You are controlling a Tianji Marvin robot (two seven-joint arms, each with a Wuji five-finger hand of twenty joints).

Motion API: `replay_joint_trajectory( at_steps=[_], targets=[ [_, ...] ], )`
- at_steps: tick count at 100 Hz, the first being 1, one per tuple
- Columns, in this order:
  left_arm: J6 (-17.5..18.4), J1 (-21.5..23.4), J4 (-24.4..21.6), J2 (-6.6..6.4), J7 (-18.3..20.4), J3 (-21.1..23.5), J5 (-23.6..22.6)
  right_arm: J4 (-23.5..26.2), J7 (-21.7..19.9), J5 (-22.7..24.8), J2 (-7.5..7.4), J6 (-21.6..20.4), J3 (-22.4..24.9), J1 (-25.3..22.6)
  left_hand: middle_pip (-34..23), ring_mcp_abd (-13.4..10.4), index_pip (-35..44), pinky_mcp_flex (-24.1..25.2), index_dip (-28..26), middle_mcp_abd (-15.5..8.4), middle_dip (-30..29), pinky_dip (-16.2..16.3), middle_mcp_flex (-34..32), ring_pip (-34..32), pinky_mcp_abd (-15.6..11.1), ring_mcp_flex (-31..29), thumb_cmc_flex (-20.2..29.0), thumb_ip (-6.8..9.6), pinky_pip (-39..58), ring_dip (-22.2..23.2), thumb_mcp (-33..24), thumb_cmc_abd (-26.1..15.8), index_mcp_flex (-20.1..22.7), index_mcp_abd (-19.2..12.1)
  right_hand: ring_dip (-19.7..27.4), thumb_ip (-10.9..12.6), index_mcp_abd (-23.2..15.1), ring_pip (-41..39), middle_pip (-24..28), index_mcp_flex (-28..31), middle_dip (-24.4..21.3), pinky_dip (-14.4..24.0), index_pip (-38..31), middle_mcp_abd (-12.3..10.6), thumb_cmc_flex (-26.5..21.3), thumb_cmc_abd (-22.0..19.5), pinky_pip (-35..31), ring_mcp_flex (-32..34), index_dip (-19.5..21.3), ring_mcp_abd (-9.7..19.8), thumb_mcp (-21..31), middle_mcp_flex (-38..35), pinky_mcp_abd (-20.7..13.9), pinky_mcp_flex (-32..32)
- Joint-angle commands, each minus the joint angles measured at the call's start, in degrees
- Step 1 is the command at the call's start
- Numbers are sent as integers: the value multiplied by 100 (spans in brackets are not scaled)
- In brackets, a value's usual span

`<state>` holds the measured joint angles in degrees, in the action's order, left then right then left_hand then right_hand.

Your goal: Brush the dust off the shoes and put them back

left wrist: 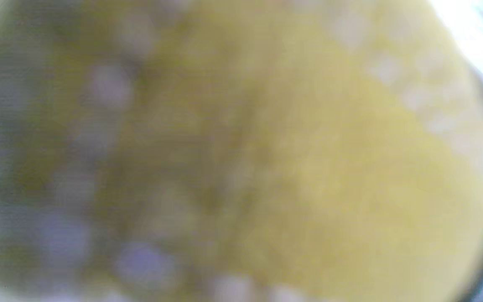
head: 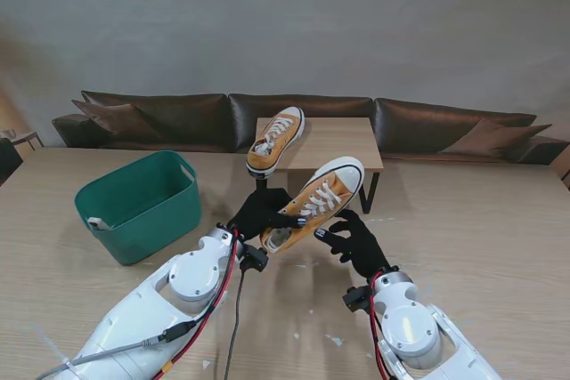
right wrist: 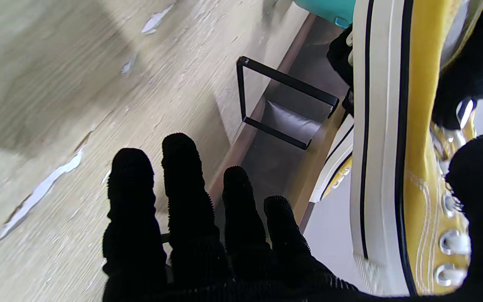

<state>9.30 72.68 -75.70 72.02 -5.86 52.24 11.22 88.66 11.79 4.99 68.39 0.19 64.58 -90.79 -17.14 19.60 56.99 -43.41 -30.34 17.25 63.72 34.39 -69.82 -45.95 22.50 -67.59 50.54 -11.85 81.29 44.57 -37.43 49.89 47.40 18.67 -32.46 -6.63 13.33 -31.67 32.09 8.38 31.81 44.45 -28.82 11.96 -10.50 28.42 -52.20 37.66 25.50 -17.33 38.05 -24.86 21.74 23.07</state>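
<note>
Wood table (head: 499, 246), 2 yellow shoes, 1 in left robot hand (head: 261, 213), 1 green bin (head: 142, 206)

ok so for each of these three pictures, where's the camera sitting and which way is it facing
Stand view: above the shoulders, looking down at the table; shows both arms, left hand gripping the yellow shoe, right hand open beside it.
Left wrist view: pressed against the yellow shoe, all blur; no fingers show.
Right wrist view: along the fingers, toward table and shoe.
All three share the yellow shoe.
</note>
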Motion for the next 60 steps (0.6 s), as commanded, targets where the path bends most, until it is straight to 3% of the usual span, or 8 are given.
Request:
replay_joint_trajectory(
  at_steps=[1,39,60],
  targets=[
    [-11,-24,-119,89,182,-24,-24,73,-15,-8,147,-8,-103,6,-55,-707,835,66,-387,-164,92,116,11,-418,-408,-387,1270,305,53,187,-1178,-794,76,-687,57,-92,-187,13,66,-208,-100,237,-10,-126,327,205,159,-81,-133,124,9,170,-191,-985],
    [-184,59,-182,26,472,-76,81,168,479,-257,317,-133,-337,66,-41,-683,814,127,-404,-146,111,170,25,-381,-384,-385,1303,328,45,251,-1106,-834,64,-672,28,-168,-1146,-86,92,-266,-122,341,-56,-217,147,310,184,-54,-192,123,-12,190,-272,-990],
    [-252,112,-260,-25,653,-76,145,58,748,-363,432,54,-491,176,-35,-682,807,143,-417,-140,126,196,38,-367,-383,-383,1319,342,45,281,-1079,-852,62,-663,5,-151,-781,-165,132,-345,-116,377,-94,-139,61,168,160,-6,-162,28,-115,181,-236,-988]
  ],
)
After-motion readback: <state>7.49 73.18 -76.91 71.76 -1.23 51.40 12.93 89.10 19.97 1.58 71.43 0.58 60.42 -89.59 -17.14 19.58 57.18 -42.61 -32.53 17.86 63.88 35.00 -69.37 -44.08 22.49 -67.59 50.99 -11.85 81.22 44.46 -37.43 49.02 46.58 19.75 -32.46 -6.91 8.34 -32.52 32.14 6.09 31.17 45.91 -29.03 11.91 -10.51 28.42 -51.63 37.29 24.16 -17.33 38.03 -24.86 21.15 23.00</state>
